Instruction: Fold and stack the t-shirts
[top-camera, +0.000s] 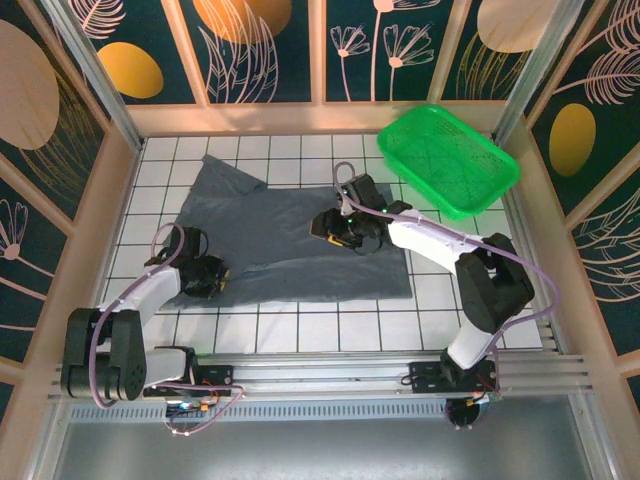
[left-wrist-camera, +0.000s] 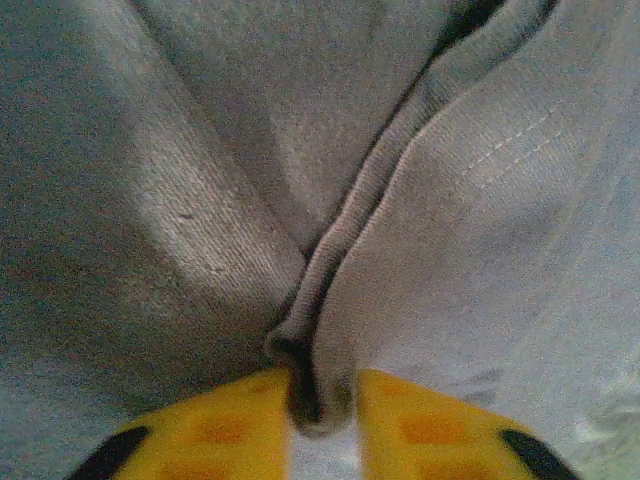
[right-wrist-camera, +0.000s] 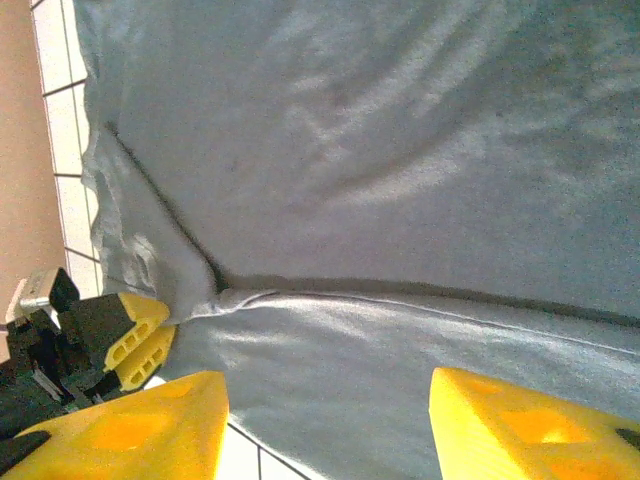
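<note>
Seen from above, the slate-grey t-shirt (top-camera: 300, 235) lies spread on the tiled table (top-camera: 300, 322), near a green basket (top-camera: 447, 160). Left wrist: the left gripper (left-wrist-camera: 322, 400) pinches a cloth fold. Right wrist: the right gripper (right-wrist-camera: 325, 400) hangs partly open above the shirt.

This looks like a robot test booth in a lab. A white tiled table (top-camera: 300, 320) is closed in by leaf-printed panels (top-camera: 270, 50), and the left arm (top-camera: 130, 300) and right arm (top-camera: 440, 245) are bolted to an aluminium rail (top-camera: 330, 375), with loose cables (top-camera: 540, 290).
</note>
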